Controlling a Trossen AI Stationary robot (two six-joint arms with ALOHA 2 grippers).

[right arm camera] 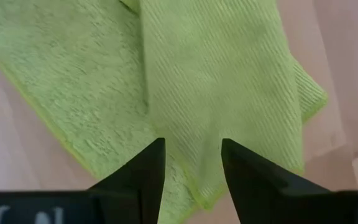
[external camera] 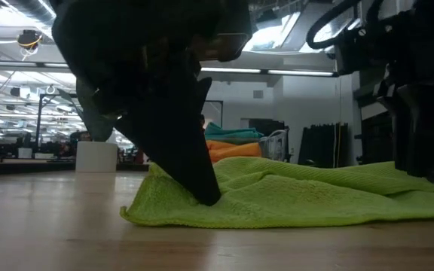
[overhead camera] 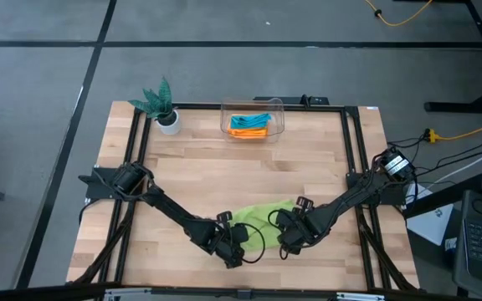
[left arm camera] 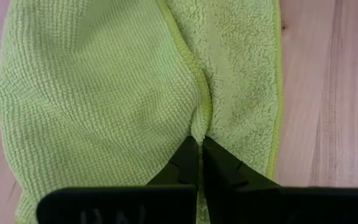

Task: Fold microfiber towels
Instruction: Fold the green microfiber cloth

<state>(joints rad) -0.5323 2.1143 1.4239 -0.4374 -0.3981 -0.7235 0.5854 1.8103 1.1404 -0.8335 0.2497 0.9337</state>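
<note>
At the near middle of the counter (overhead camera: 182, 176), mid-fold on the lime green towel (overhead camera: 262, 216): left tool (left arm camera: 200, 144) pinched shut on a fold edge, right tool (right arm camera: 192, 163) parted, moving in to grasp; next, probably smoothing and completing the fold.

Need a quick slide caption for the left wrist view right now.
Left gripper with jaws shut on a raised fold of the lime green towel on the wooden table.
</note>
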